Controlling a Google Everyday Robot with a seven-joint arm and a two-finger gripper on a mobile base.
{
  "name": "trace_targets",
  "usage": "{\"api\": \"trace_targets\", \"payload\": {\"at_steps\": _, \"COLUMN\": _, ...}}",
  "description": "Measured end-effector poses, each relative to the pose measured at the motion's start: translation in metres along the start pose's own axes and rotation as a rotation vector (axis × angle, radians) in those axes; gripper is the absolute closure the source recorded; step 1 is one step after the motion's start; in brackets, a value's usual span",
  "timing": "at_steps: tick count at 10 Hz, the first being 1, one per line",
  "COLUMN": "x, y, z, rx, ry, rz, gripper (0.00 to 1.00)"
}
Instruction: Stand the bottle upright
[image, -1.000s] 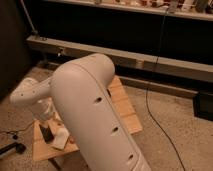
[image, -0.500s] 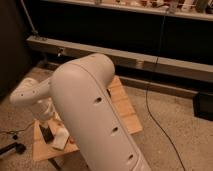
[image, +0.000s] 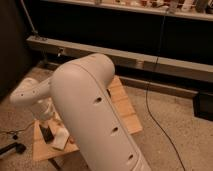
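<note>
Low, gripper above wooden table, left side

The wooden table is standing on the speckled floor and carrying a white object near its left front corner, the gripper hanging just beside that object, low over the tabletop

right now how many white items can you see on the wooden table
1: a white item at the table's near-left corner, beside the gripper, which is low over that corner. The arm covers much of the table, so others may be hidden.
</note>
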Motion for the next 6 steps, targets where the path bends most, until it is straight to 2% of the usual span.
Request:
{"api": "trace_targets", "payload": {"at_steps": 2, "x": -0.004, "y": 0.006, "z": 0.006, "rx": -0.044, "ry": 0.003, "rz": -0.043, "gripper": 0.35}}
{"api": "trace_targets", "payload": {"at_steps": 4, "x": -0.007, "y": 0.015, "z": 0.009, "rx": -0.109, "ry": 0.006, "rz": -0.162, "gripper": 0.35}}
{"api": "trace_targets", "payload": {"at_steps": 6, "x": -0.008, "y": 0.016, "z": 0.004, "rx": -0.169, "ry": 0.008, "rz": -0.315, "gripper": 0.35}}
